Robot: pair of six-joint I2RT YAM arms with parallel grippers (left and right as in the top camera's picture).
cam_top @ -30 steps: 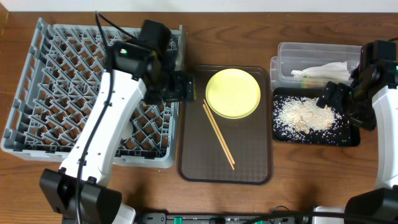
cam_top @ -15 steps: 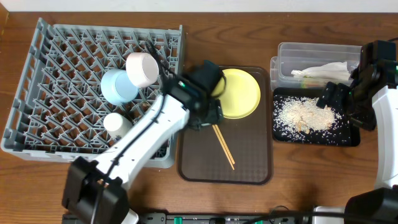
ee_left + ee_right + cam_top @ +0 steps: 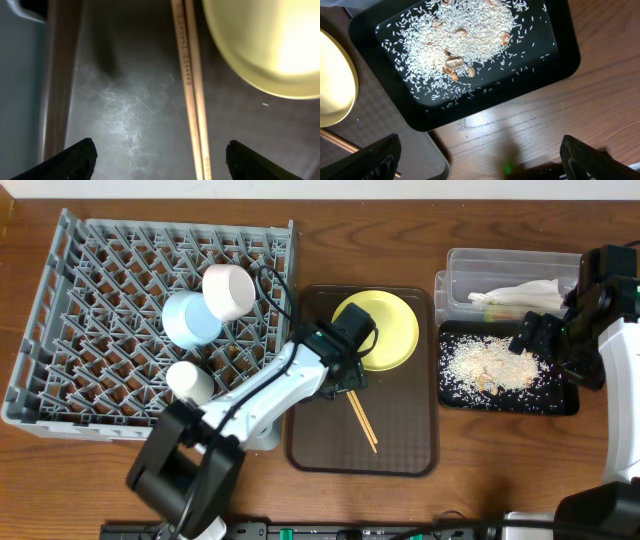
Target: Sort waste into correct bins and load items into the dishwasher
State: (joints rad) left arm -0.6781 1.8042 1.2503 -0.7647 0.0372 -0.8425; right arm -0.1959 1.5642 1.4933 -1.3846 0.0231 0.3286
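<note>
Chopsticks [image 3: 190, 85], slender wood, beside round plate [image 3: 270, 45]

Left gripper [image 3: 159, 159] spread wide, pointing down — right gripper [image 3: 481, 161] likewise

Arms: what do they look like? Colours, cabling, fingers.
Both match: the left arm and right arm have white link shells with black joints and black wrist housings. A thin black cable loops off the left arm. The fingers are matte black with blunt tips on both sides. No markings show.
</note>
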